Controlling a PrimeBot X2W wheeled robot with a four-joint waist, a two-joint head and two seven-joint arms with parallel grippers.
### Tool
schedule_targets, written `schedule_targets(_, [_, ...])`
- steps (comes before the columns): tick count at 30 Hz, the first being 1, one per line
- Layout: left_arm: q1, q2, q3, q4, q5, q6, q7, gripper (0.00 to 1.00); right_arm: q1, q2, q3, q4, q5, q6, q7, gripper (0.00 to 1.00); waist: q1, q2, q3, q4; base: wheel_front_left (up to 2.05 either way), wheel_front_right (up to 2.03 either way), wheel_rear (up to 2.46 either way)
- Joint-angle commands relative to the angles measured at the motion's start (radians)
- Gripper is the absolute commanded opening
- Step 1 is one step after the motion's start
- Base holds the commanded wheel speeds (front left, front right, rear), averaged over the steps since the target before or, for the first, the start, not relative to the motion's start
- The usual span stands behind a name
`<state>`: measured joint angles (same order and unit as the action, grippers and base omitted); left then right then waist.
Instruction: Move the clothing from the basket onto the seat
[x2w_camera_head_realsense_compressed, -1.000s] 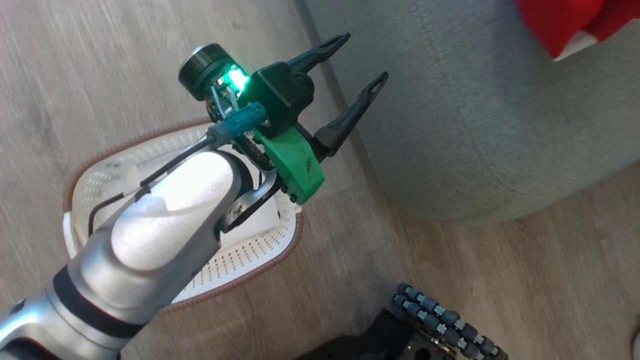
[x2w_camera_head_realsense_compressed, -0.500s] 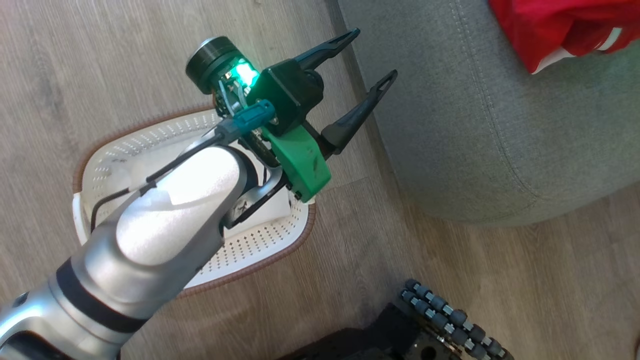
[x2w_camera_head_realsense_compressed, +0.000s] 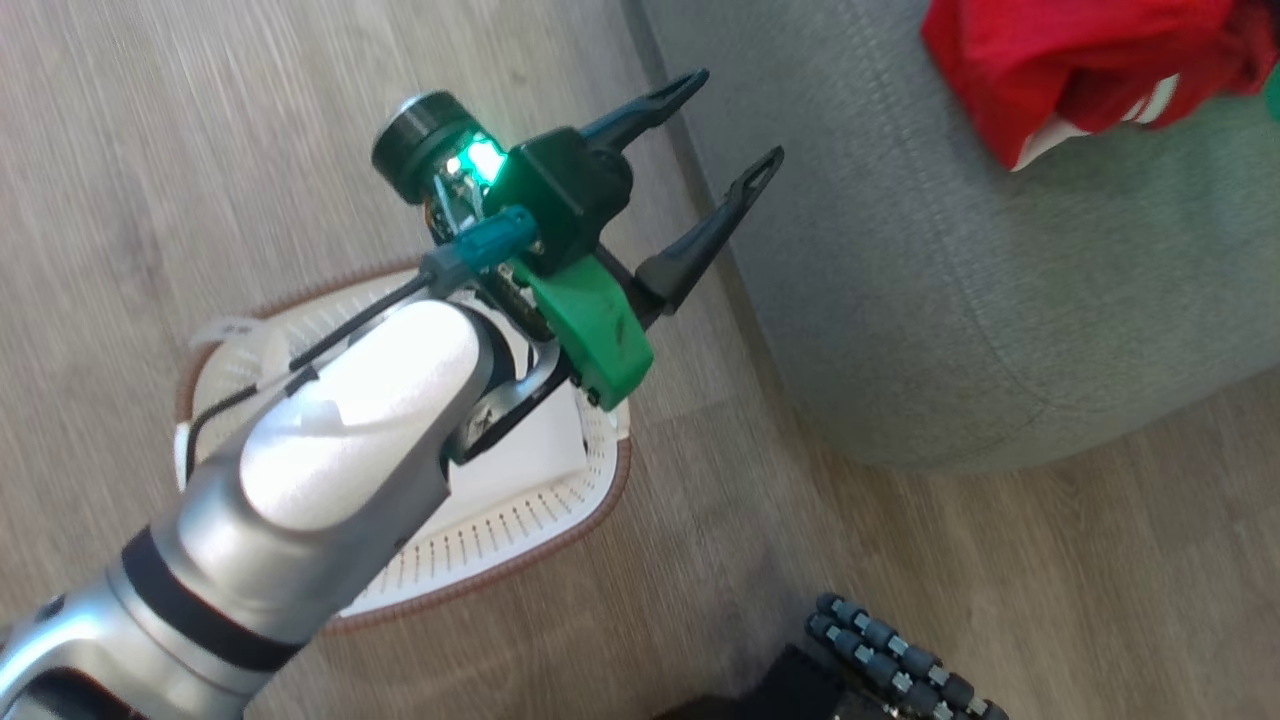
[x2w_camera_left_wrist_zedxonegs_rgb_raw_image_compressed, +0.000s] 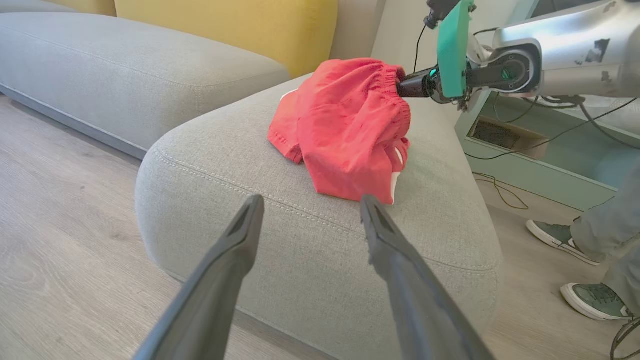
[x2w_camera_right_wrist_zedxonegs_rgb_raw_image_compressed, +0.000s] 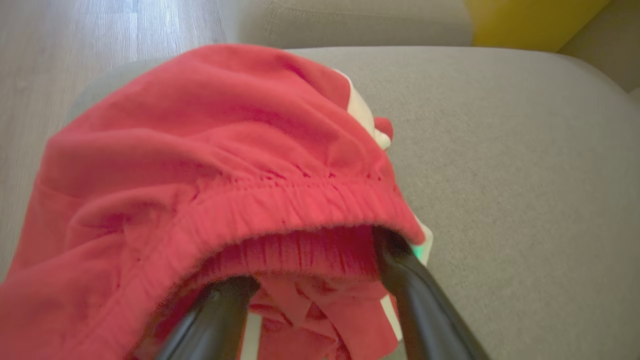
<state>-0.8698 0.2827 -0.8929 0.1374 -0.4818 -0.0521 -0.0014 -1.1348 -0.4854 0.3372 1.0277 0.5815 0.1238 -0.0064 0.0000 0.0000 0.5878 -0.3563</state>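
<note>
The red clothing (x2w_camera_left_wrist_zedxonegs_rgb_raw_image_compressed: 345, 130) lies bunched on the grey seat (x2w_camera_left_wrist_zedxonegs_rgb_raw_image_compressed: 280, 235), near its rounded end, and also shows as clothing (x2w_camera_head_realsense_compressed: 1080, 60) on the seat (x2w_camera_head_realsense_compressed: 950, 300) in the head view. My right gripper (x2w_camera_right_wrist_zedxonegs_rgb_raw_image_compressed: 312, 255) is open, and the elastic waistband of the clothing (x2w_camera_right_wrist_zedxonegs_rgb_raw_image_compressed: 210, 150) drapes over its fingertips. My left gripper (x2w_camera_head_realsense_compressed: 733, 118) hangs open and empty over the floor between the seat and the white basket (x2w_camera_head_realsense_compressed: 500, 520). In its own wrist view the left gripper (x2w_camera_left_wrist_zedxonegs_rgb_raw_image_compressed: 311, 200) points at the seat's front.
A flat white sheet (x2w_camera_head_realsense_compressed: 530, 460) lies in the basket. The robot's wheeled base (x2w_camera_head_realsense_compressed: 900, 660) is at the bottom. A person's feet (x2w_camera_left_wrist_zedxonegs_rgb_raw_image_compressed: 555, 235) stand on the floor right of the seat, beside a pale green cabinet (x2w_camera_left_wrist_zedxonegs_rgb_raw_image_compressed: 540, 170). Another grey cushion (x2w_camera_left_wrist_zedxonegs_rgb_raw_image_compressed: 125, 75) and a yellow backrest (x2w_camera_left_wrist_zedxonegs_rgb_raw_image_compressed: 240, 25) lie beyond.
The head camera has shifted, so more of the red clothing shows at the top right. The left arm keeps its pose, still open.
</note>
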Motion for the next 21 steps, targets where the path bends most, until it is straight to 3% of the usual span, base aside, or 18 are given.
schedule_targets(1, [0.007,0.002,0.03,-0.027,-0.006,0.006,-0.013,1.0,0.037,-0.043,0.024,-0.017,0.02,0.007,0.027,1.0,0.0,0.0,-0.038,-0.009,0.0,0.0,0.0])
schedule_targets(10, [0.078,0.003,0.048,0.0,-0.045,0.033,-0.071,1.0,0.138,-0.121,0.156,-0.136,0.138,0.007,0.092,1.0,0.0,0.0,-0.197,-0.021,0.0,0.0,0.0])
schedule_targets(21, [0.142,0.008,0.074,0.01,-0.081,0.067,-0.12,1.0,0.229,-0.237,0.198,-0.314,0.181,0.007,0.002,1.0,0.0,0.0,-0.334,0.011,0.0,0.0,0.0])
